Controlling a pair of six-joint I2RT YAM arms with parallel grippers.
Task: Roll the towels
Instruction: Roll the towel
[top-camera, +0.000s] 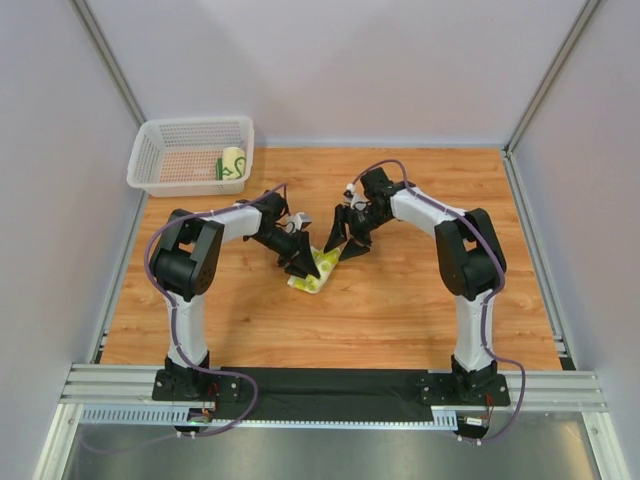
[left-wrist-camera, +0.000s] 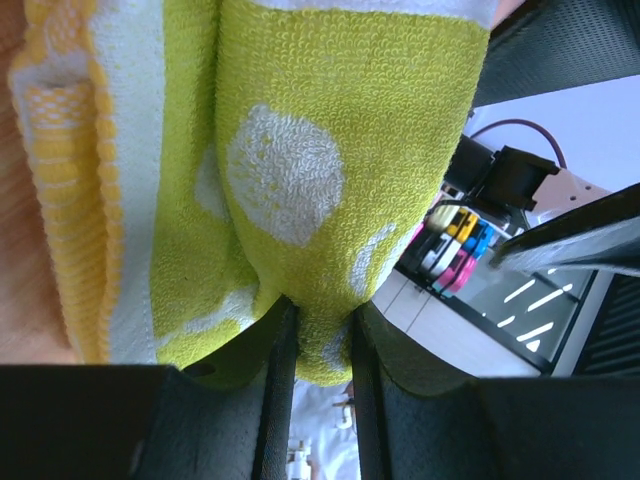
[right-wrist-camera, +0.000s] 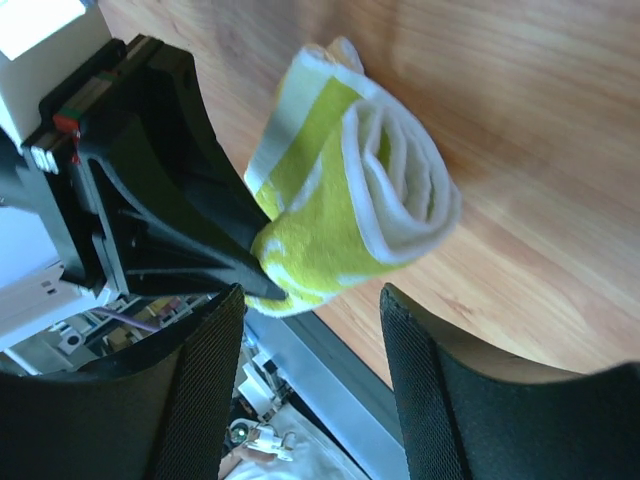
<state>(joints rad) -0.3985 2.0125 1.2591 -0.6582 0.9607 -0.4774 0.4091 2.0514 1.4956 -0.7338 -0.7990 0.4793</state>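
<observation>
Towel sits partly rolled just ahead of the right end effector, whose jaws stand wide and empty — the left end effector pinches its fabric. Rolling seems unfinished; next likely needs the right jaws closed on the towel, roll kept tight.

Overhead, 2 wrist close-ups on towel
</observation>
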